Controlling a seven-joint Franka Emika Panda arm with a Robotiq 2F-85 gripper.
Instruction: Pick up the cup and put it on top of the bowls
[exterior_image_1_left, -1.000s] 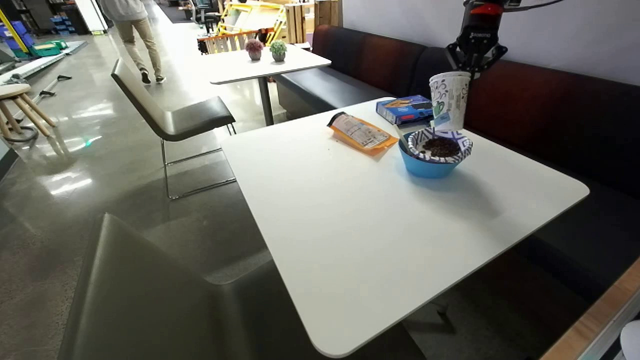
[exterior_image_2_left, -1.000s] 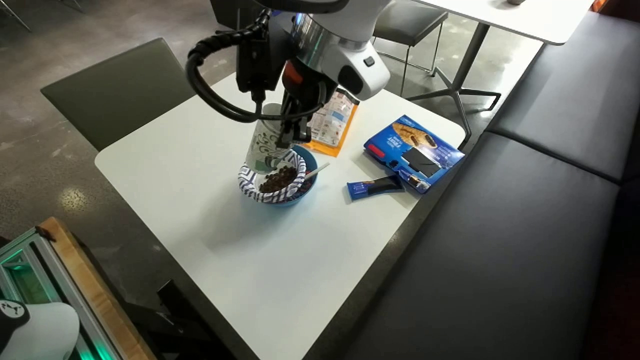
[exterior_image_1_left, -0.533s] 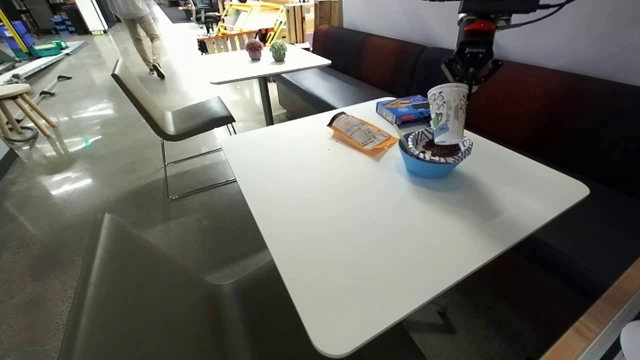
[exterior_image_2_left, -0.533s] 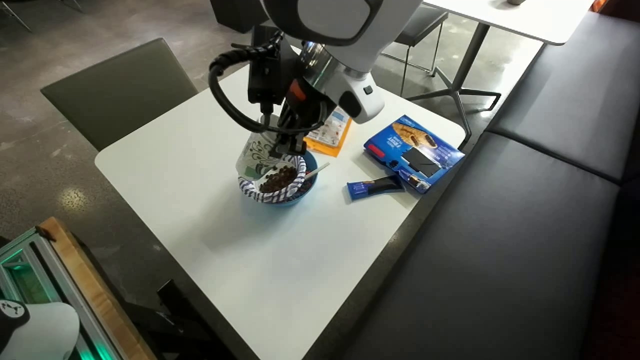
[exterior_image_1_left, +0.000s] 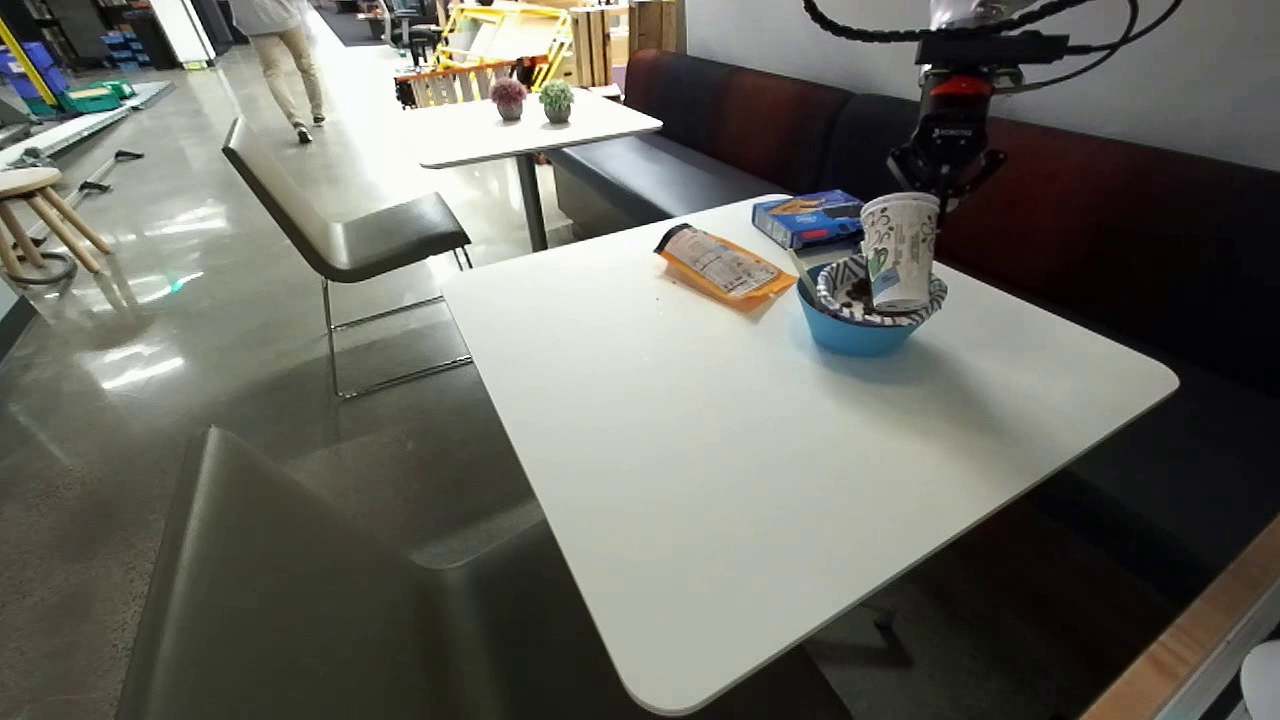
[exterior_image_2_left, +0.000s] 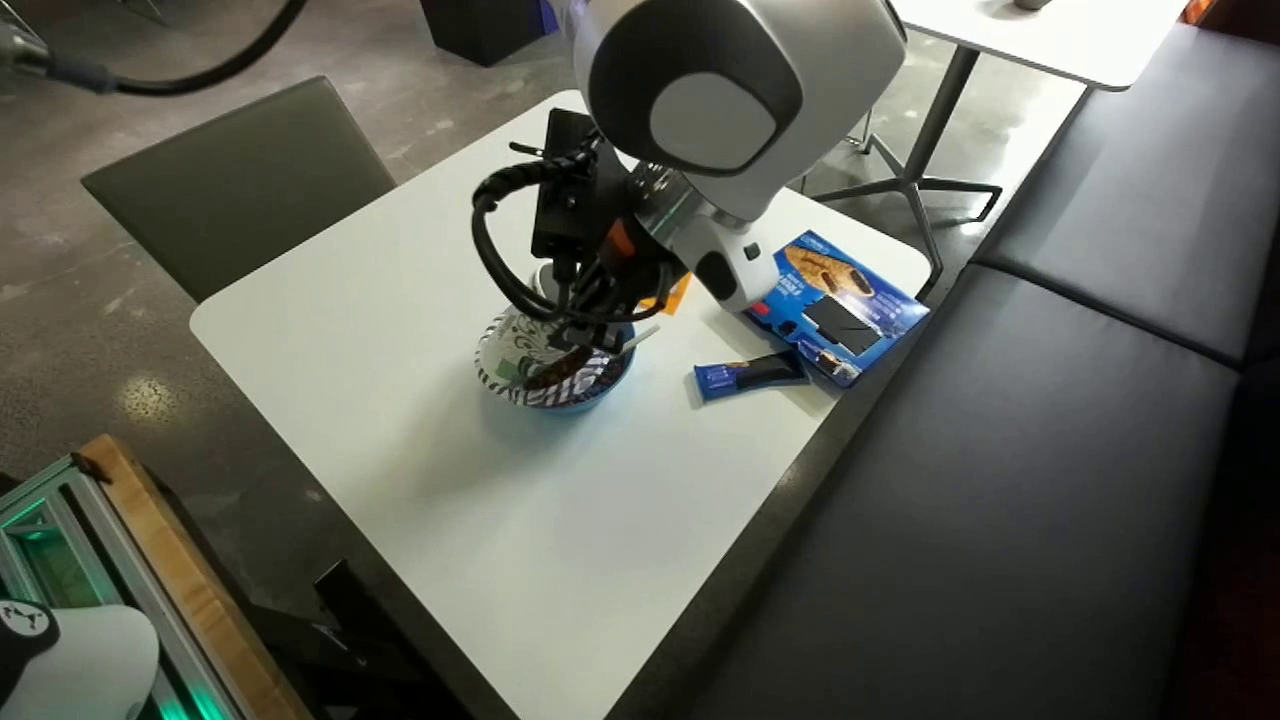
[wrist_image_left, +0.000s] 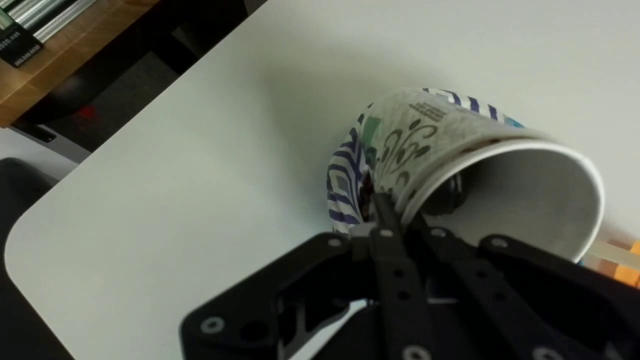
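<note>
The white tapered paper cup (exterior_image_1_left: 900, 255) with a greenish mark is upright, its lower end inside the patterned paper bowl. My gripper (exterior_image_1_left: 942, 195) is shut on the cup's rim wall, one finger inside and one outside, as the wrist view shows at the fingertips (wrist_image_left: 400, 207). The light-blue bowl (exterior_image_1_left: 858, 338) stands on the table. A white paper bowl with dark zigzags (exterior_image_1_left: 835, 285) sits tilted in it and holds dark brown bits. The cup (wrist_image_left: 425, 125) covers most of the bowls in the wrist view. Whether its base touches the contents I cannot tell.
An orange and white pouch (exterior_image_1_left: 725, 265) lies beside the bowls. A flat blue box (exterior_image_2_left: 840, 305) and a small blue wrapped bar (exterior_image_2_left: 750, 374) lie near the bench side. A pale utensil handle (exterior_image_2_left: 640, 338) sticks out of the bowls. A bench (exterior_image_2_left: 1090, 400) runs along the table.
My gripper has moved down with the cup in it. The cup's lower end has gone from above the bowls to inside the paper bowl. A person in the background walks on.
</note>
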